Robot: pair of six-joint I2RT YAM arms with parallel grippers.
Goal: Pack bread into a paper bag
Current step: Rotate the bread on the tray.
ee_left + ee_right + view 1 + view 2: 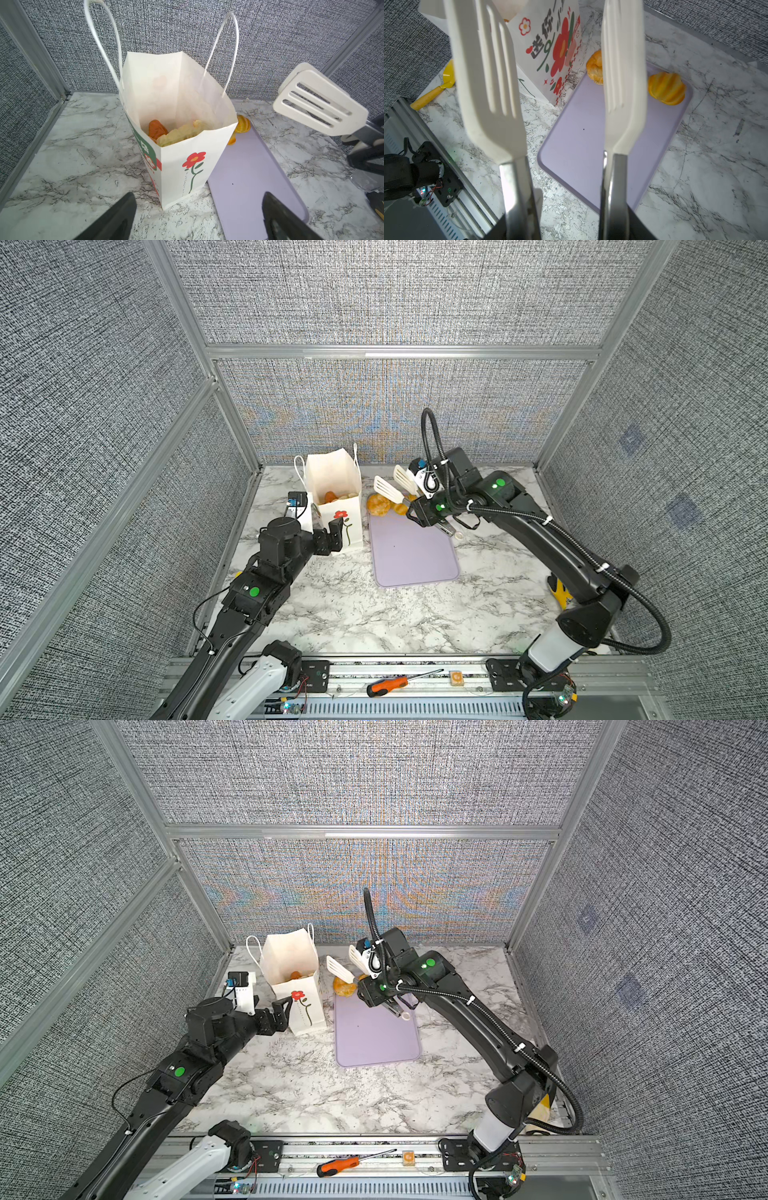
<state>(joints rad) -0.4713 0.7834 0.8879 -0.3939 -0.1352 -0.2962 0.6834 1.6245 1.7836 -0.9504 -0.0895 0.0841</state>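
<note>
Left gripper stood spread wide, empty, beside the paper bag, centre-left of a top view. Right gripper was clamped on tongs, blades apart, nothing between. Bread: some lay inside the bag; three pieces sat at the upper end of the tray. Risk: bag unheld; tongs catching its rim could topple it.

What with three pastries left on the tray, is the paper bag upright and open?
Upright and open: the paper bag stands on its base on the marble table, mouth spread wide, pastries visible inside.
</note>
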